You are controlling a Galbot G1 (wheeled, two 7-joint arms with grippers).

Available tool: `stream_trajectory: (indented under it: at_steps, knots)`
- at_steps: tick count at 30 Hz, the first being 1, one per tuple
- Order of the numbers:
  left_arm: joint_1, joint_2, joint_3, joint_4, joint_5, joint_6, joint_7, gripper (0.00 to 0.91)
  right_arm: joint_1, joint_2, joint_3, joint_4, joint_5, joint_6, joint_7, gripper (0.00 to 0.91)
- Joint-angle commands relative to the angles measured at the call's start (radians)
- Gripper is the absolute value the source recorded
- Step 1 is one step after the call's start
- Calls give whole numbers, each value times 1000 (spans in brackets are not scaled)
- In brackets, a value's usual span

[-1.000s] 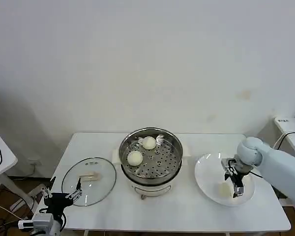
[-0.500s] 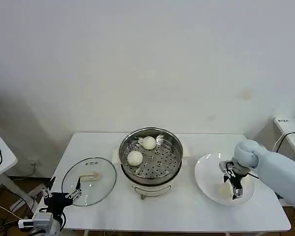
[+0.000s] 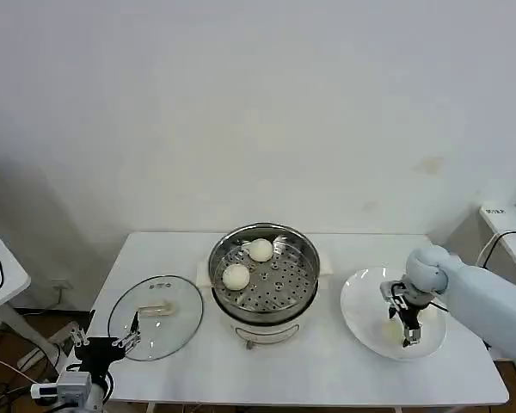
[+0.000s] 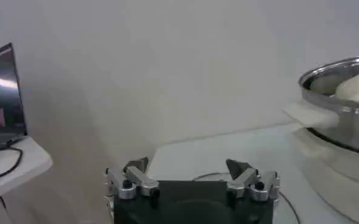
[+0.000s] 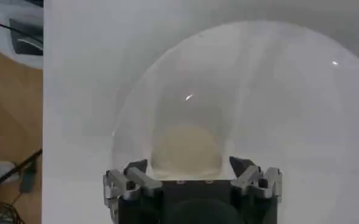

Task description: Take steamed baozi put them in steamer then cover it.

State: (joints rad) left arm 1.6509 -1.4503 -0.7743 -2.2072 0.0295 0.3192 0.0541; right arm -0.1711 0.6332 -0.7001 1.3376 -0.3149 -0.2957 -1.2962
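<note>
The steamer [image 3: 264, 280] stands mid-table with two steamed baozi [image 3: 260, 249] [image 3: 236, 276] on its perforated tray. Another baozi [image 3: 390, 329] lies on the white plate [image 3: 361, 314] at the right. My right gripper [image 3: 404, 331] hangs open just over that bun. In the right wrist view the bun [image 5: 186, 151] lies between the spread fingers of the right gripper [image 5: 188, 167], not clamped. My left gripper [image 3: 103, 344] is parked open off the table's front left corner. In the left wrist view the left gripper [image 4: 191, 170] faces the wall, with the steamer [image 4: 344, 91] off to the right.
The glass lid [image 3: 155, 317] lies flat on the table left of the steamer, with its pale handle up. A small white side table [image 3: 507, 219] stands at the far right and another [image 3: 0, 275] at the far left.
My right gripper has shifted slightly left over the plate, closer around the bun. The left arm, the steamer and the lid have stayed where they were.
</note>
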Motion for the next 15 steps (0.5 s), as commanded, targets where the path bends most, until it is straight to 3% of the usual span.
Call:
stream_trajectory:
  at_steps: [1, 8, 15]
  knots:
    - [0, 0, 3, 1, 0, 0, 0, 907, 1, 0, -1, 0, -2, -1, 1, 635]
    - [0, 1, 2, 1, 0, 0, 0, 907, -2, -13, 6, 8, 4, -3, 4, 625]
    - [-2, 2, -1, -2, -2, 0, 1, 907, 86, -39, 35, 13, 81, 8, -2, 615]
